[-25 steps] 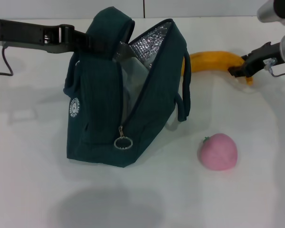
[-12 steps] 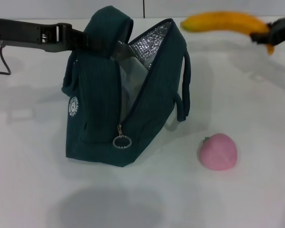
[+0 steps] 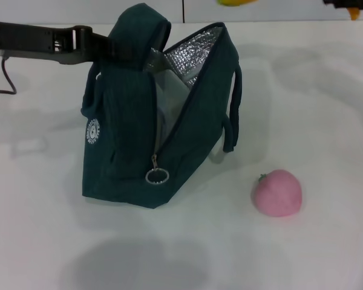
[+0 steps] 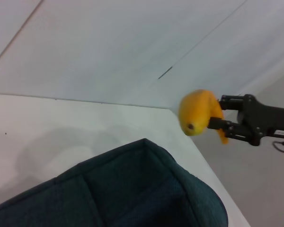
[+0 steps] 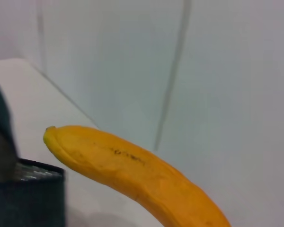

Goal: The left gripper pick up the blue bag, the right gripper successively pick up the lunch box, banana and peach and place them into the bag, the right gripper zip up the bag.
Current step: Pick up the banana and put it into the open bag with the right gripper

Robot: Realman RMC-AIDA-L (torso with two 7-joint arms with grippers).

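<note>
The blue bag stands on the white table with its zip open and the foil lining showing. My left gripper is shut on the bag's upper rim and holds that side up. A pale smooth shape in the opening looks like the lunch box. My right gripper is at the top edge of the head view, shut on one end of the banana. In the left wrist view the banana hangs in the air beyond the bag's rim, held by the right gripper. The peach lies to the right of the bag.
The metal ring pull hangs at the low end of the zip. A loop handle droops down the bag's right side. A cable trails from the left arm. The back wall rises just behind the table.
My right gripper has lifted the banana off the table, carrying it up until it nearly leaves the head view. The bag and peach stay put.
</note>
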